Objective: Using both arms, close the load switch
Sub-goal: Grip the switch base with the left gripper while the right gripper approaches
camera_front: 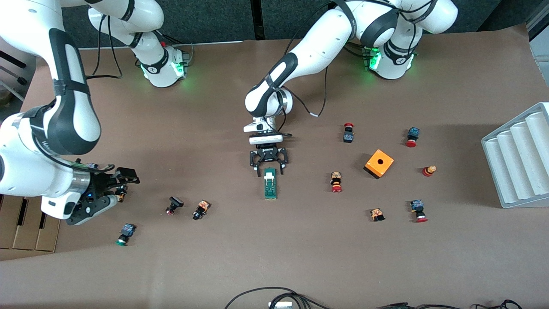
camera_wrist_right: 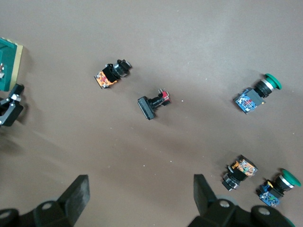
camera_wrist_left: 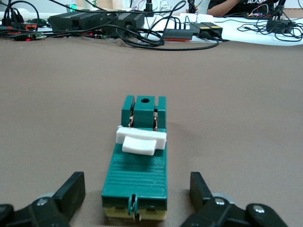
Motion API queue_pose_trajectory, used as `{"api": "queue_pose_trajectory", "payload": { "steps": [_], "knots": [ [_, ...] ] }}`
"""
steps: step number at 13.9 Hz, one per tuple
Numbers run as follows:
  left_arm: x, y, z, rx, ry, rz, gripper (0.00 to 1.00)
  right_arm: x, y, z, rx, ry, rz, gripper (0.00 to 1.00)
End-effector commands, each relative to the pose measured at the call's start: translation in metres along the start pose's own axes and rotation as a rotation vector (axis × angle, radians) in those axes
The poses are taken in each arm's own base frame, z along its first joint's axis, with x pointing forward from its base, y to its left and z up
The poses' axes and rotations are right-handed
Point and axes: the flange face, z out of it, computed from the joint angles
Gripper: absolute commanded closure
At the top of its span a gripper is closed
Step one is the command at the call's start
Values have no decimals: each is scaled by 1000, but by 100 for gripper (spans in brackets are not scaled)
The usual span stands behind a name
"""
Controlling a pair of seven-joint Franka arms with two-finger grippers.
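No word, number or brand can be read anywhere in these views. One sign is a small round black emblem with a white mark on the collar of each arm base [camera_front: 163,71], too small to make out. The green switch block [camera_wrist_left: 137,165] and the small push buttons [camera_wrist_right: 111,75] carry no readable print.

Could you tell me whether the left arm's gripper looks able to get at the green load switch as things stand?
Probably yes. The left gripper is open, its fingers either side of the end of the narrow green load switch with the white slider, and nothing lies between them.
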Motion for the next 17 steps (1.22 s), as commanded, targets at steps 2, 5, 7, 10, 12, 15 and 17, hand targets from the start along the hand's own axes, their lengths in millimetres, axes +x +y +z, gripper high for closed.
{"api": "queue_pose_trajectory", "payload": {
  "steps": [2, 5, 7, 10, 12, 15, 17],
  "knots": [
    [-2, 4, -10, -22, 29, -3, 9, 10, -17, 5, -23, -4, -41, 2],
    [-8, 4, -13, -22, 30, 5, 14, 11, -27, 6, -17, -10, -49, 2],
    [-5, 5, -14, -22, 33, 5, 17, 12, -34, 3, -16, -9, -66, 2],
    [-15, -3, -16, -4, 49, 35, 19, 14, -61, 9, 9, -53, -105, 2],
    [-17, -6, -18, -3, 49, 39, 20, 23, -85, 14, 12, -52, -144, 3],
    [-15, -2, -22, -6, 46, 32, 27, 32, -112, 21, 6, -50, -200, 2],
    [-16, -3, -23, -6, 44, 29, 29, 40, -138, 28, -7, -41, -273, 2]
  ]
}}
